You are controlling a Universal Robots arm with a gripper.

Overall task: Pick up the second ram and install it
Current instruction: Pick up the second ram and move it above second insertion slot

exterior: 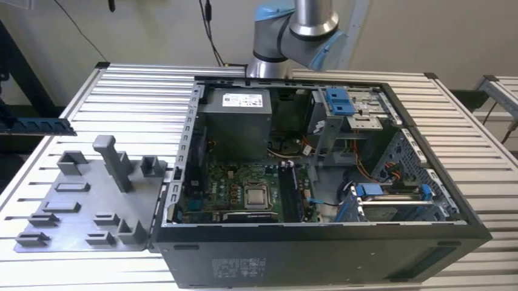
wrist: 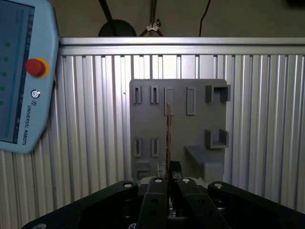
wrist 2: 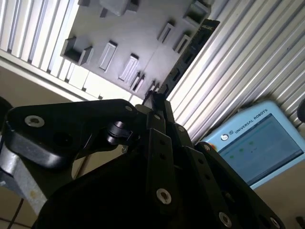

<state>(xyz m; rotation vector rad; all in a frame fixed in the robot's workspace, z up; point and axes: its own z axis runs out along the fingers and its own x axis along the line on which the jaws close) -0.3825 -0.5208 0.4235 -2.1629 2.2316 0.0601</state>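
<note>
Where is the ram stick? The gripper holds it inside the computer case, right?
No. The gripper does hold the ram stick, but up by the grey tray, not inside the computer case. The first wrist view shows it.

The exterior view looks steeply down from high over the slatted table [exterior: 137, 91], wide enough to take in the open case [exterior: 324, 254], the tray [exterior: 89, 206] at the exterior view's left and the arm [exterior: 295, 30] at the far edge. The first wrist view sits close behind the gripper [wrist: 167, 175] and faces the tray squarely, while the second wrist view looks past the same linkage at a slant. Both wrist views share the clamped ram [wrist: 167, 138], tray, slats and pendant [wrist: 19, 81].
</note>
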